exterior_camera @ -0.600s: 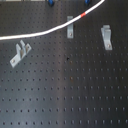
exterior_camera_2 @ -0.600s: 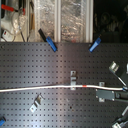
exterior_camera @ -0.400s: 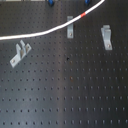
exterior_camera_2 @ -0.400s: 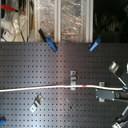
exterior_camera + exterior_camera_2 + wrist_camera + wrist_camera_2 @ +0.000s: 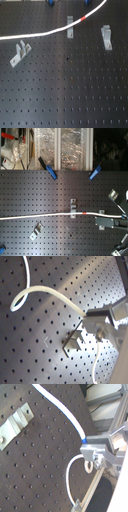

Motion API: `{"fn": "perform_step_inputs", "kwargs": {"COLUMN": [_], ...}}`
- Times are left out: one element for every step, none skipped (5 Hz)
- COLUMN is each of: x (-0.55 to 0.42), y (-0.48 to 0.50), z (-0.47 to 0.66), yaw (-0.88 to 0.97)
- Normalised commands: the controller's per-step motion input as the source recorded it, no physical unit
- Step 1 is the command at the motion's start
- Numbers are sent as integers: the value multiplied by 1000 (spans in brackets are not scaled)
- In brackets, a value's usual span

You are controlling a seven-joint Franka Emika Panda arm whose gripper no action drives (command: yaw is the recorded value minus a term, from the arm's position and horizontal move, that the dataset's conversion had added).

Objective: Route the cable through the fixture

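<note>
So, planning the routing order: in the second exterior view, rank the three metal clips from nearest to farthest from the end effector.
The end effector sits at the second exterior view's right edge.
1. Right clip, just beside it.
2. Middle clip, at the cable.
3. Left clip, lower left.

Soft, even overhead light — all four views blurry and low-res, glare washing the board point(image 5: 45, 316) in the first wrist view.

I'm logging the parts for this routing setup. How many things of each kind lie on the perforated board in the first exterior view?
White cable with a red band: 1
Metal clips: 3, at and
Total: 4
</note>
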Motion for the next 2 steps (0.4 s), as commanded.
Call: {"fn": "perform_step_inputs", "kwargs": {"x": [-87, -210], "y": [554, 426], "z": [43, 45], "yaw": [0, 0]}}
